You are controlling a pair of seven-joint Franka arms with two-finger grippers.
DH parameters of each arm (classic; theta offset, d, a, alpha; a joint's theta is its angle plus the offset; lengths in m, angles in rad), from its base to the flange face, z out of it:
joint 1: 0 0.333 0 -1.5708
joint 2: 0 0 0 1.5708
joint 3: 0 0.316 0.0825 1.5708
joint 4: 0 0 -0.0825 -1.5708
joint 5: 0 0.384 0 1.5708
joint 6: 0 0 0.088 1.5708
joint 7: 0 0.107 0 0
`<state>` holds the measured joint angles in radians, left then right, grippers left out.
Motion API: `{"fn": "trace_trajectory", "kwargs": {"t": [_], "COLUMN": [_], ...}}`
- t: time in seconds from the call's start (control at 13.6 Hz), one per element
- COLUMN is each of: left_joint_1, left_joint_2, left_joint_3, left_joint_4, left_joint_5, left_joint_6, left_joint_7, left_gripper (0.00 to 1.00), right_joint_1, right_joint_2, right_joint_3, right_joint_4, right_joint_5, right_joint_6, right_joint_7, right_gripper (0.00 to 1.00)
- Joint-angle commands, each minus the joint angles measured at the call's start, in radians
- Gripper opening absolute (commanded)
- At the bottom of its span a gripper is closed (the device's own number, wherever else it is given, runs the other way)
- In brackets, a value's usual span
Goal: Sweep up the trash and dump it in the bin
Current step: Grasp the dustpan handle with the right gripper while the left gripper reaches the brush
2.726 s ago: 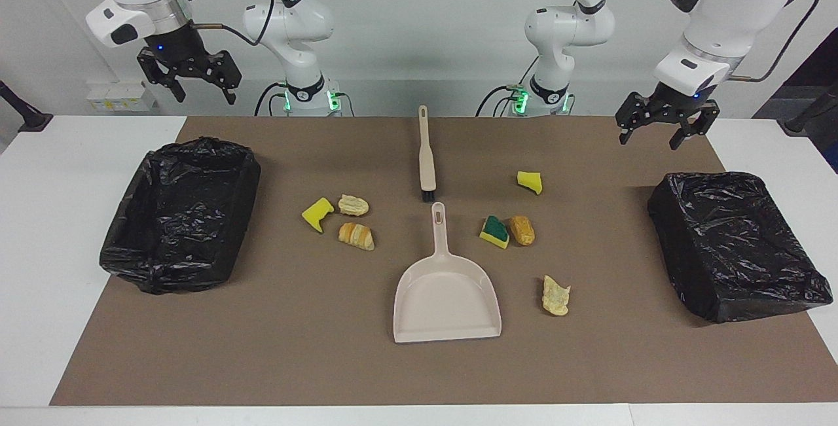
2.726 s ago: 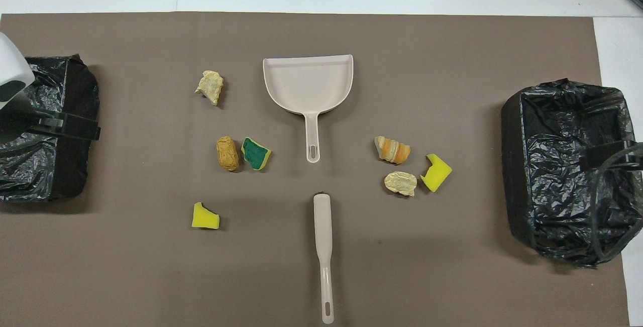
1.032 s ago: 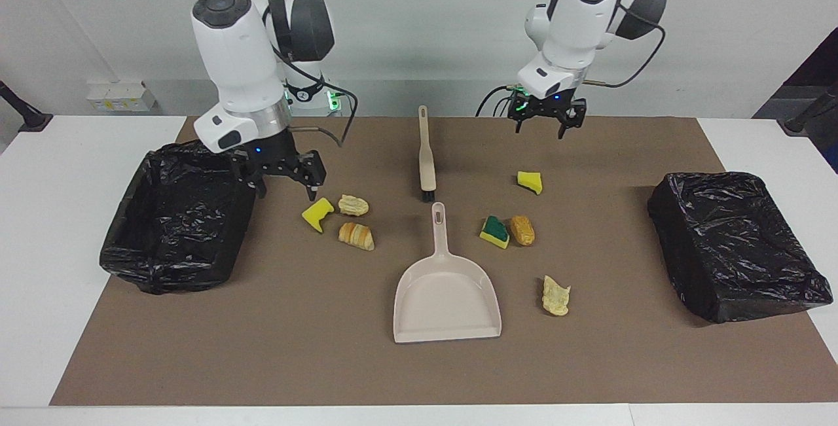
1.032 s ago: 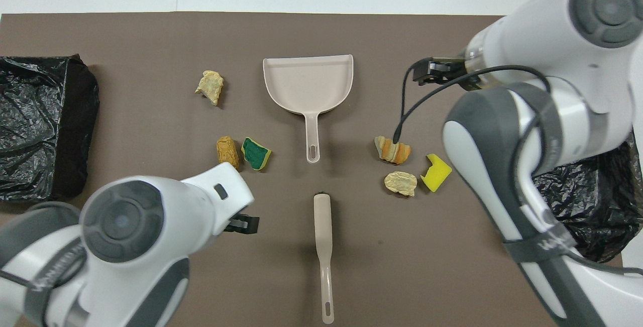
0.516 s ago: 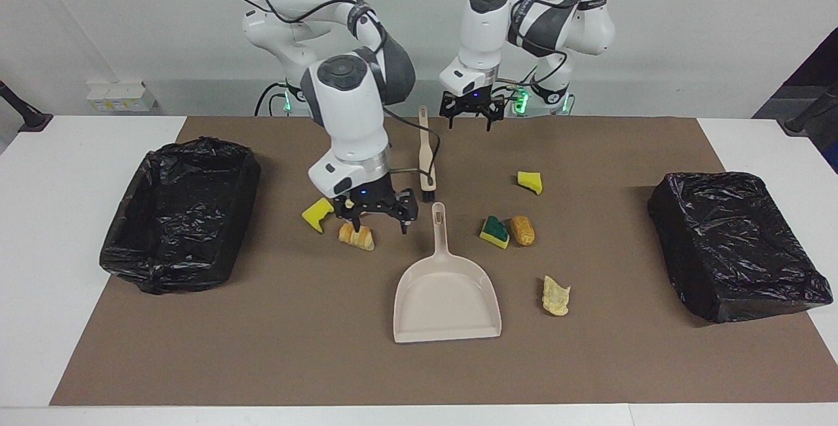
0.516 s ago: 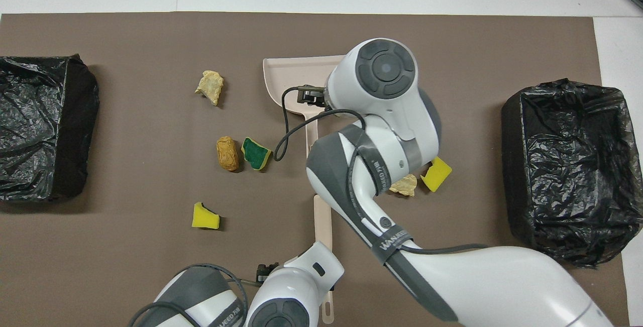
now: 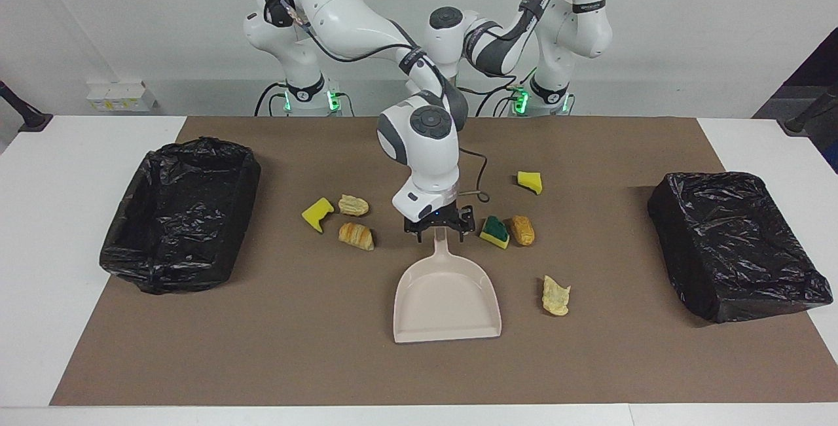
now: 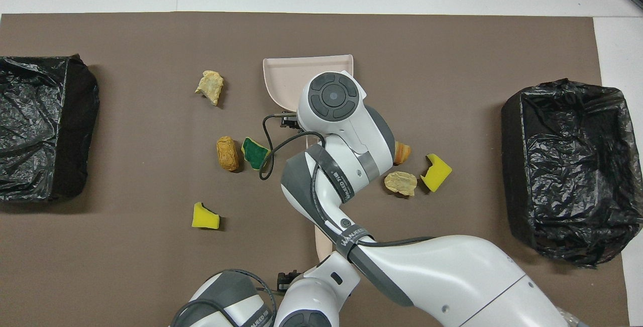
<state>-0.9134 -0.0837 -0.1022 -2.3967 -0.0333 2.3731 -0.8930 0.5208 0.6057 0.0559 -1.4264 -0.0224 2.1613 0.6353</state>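
1. Closest to the robots, the left gripper is low over the handle end of the brush. I cannot tell whether its fingers are apart or together.
2. A little farther out, the right gripper sits at the handle of the dustpan, with its fingers spread on either side and not yet closed on it. This looks like the pick-up step for both tools.
3. Next, I'd say, the right fingers must close on the handle and the left gripper must take the brush. Only then can sweeping start.
4. The trash is 7 scraps lying loose on the worktop. 3 lie toward the right arm's end and 4 toward the left arm's. None is in the pan, or in the bin at either end.
5. The facing view shows the right fingers astride the handle but hides the brush and the left gripper. The overhead view shows those 2, while the right arm covers the handle.
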Motion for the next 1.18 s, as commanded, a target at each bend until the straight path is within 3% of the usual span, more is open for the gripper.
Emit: {"fn": "trace_trajectory", "kwargs": {"t": [0.0, 0.07, 0.15, 0.22, 0.29, 0.52, 0.59, 0.66, 0.88, 1.11], "left_joint_1": [-0.035, -0.042, -0.048, -0.048, -0.051, -0.064, -0.064, -0.062, -0.026, 0.06], "left_joint_2": [0.002, 0.002, 0.004, 0.002, 0.001, -0.001, -0.001, -0.001, -0.016, -0.03], "left_joint_3": [0.019, 0.019, 0.019, 0.019, 0.019, 0.019, 0.019, 0.021, 0.03, 0.035], "left_joint_4": [-0.012, -0.012, -0.012, -0.012, -0.012, -0.013, -0.012, -0.007, 0.021, 0.086], "left_joint_5": [-0.011, -0.011, -0.011, -0.011, -0.011, -0.011, -0.011, -0.011, -0.01, 0.004], "left_joint_6": [0.025, 0.025, 0.026, 0.022, 0.017, 0.012, 0.003, -0.018, -0.133, -0.253], "left_joint_7": [-0.015, -0.015, -0.015, -0.008, 0.002, 0.012, 0.014, 0.023, 0.109, 0.155], "left_gripper": [0.98, 0.97, 0.85, 0.64, 0.42, 0.35, 0.11, 0.0, 0.0, 0.0], "right_joint_1": [-0.007, -0.005, -0.007, -0.005, -0.005, -0.022, -0.025, -0.03, -0.1, -0.217], "right_joint_2": [-0.044, -0.047, -0.052, -0.049, -0.047, -0.044, -0.044, -0.044, -0.128, -0.219], "right_joint_3": [0.005, 0.007, 0.009, 0.009, 0.009, 0.009, 0.009, 0.009, 0.01, 0.008], "right_joint_4": [-0.071, -0.077, -0.077, -0.071, -0.066, -0.039, -0.029, -0.029, -0.032, -0.032], "right_joint_5": [-0.007, -0.007, -0.007, 0.007, 0.01, 0.007, 0.009, 0.007, 0.022, 0.108], "right_joint_6": [0.003, -0.003, -0.012, -0.014, -0.017, -0.052, -0.063, -0.063, -0.081, -0.185], "right_joint_7": [-0.028, -0.032, -0.049, -0.043, -0.04, -0.103, -0.115, -0.13, -0.285, -0.625], "right_gripper": [0.91, 0.81, 0.41, 0.0, 0.0, 0.0, 0.0, 0.0, 0.0, 0.0]}}
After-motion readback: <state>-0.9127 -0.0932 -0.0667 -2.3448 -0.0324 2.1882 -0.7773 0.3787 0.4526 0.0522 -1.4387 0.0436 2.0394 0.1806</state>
